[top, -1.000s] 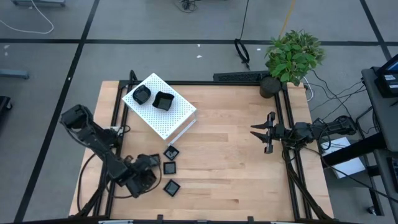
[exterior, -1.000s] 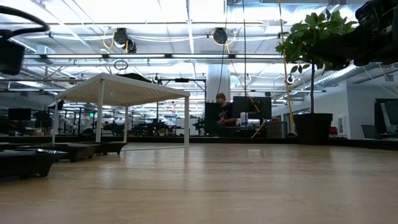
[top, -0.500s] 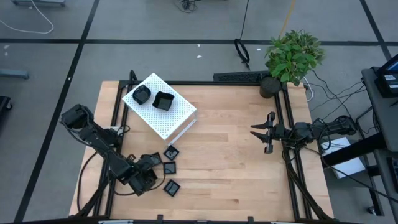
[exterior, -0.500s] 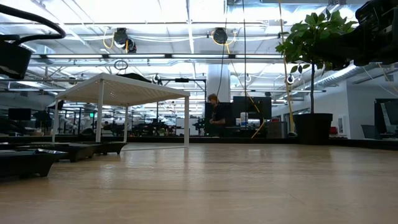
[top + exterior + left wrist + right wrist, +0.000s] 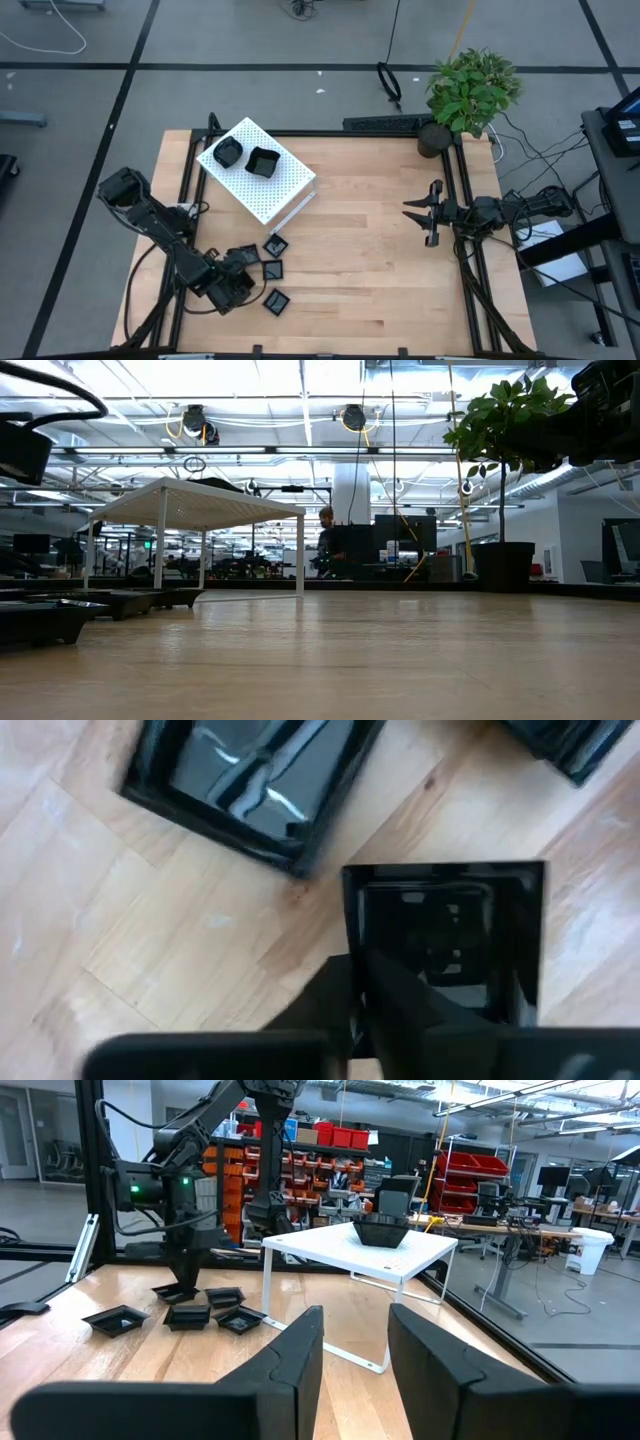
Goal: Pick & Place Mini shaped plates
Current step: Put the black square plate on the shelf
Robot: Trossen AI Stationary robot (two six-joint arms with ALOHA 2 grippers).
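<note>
Several mini shaped plates, small glossy black squares, lie on the wooden table near its left front: one [image 5: 275,245], one [image 5: 271,269], one [image 5: 275,300]. Two more [image 5: 228,152] [image 5: 262,161] rest on top of the white perforated box [image 5: 258,175]. My left gripper [image 5: 247,262] points down and is shut on another square plate [image 5: 445,935]. My right gripper [image 5: 425,215] hovers open at the table's right side, level, with nothing between its fingers [image 5: 355,1350]. My left gripper pinches one side wall of the square plate [image 5: 352,910], with one finger inside the dish and the other outside it. The fingers come from above and point down. The plate lies flat on the table.
The white box stands on thin legs at the far left [image 5: 200,505]. A potted plant [image 5: 470,90] stands at the far right corner. A black frame rail [image 5: 462,200] runs along the table's edges. Bare wood fills the table's middle [image 5: 360,260]. A person [image 5: 325,535] moves in the room behind.
My left gripper has stayed over the plates at the left front and has rolled a little about its downward axis. The person in the room behind has walked toward the left.
</note>
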